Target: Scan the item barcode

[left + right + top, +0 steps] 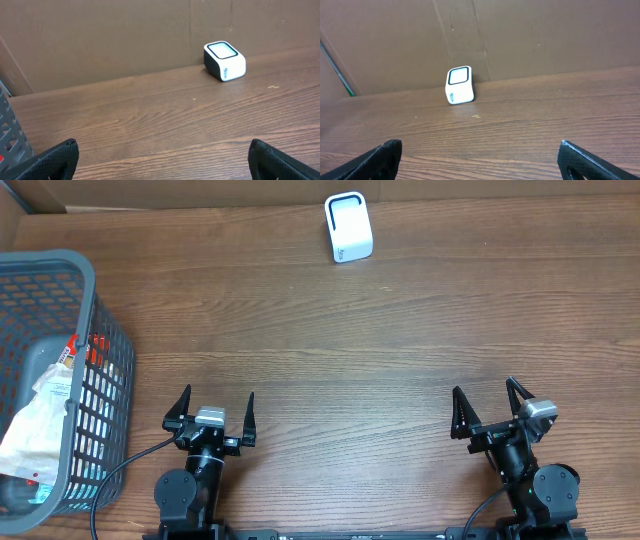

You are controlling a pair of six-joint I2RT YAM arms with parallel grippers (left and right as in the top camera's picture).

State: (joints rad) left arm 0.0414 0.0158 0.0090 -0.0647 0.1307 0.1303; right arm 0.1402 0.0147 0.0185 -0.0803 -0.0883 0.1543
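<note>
The left fingers [180, 408] stand wide apart with nothing between them, and the right fingers [460, 415] are spread just as wide and just as empty. Both hover high above the near edge of the bench [330, 350], well apart from each other and pointing toward the far side. Each wrist view shows dark fingertips at the bottom corners, and bare wood and the white scanner ahead.

Beyond them, at the far edge and just in front of the cardboard wall [125, 35], stands the small white scanner [349, 227], its window tilted upward. It lies ahead of both arms, somewhat nearer the middle than either side.

Off to the left of the left arm is a grey basket [110, 380], and inside it lies a crumpled white packet [40, 410] with red print, which is most likely the item to be scanned. No barcode can be made out on it from above.

Judging by this, the task has not begun: nothing is picked up or near the scanner. Reaching into the basket, lifting the packet, carrying it over and showing its code all remain
</note>
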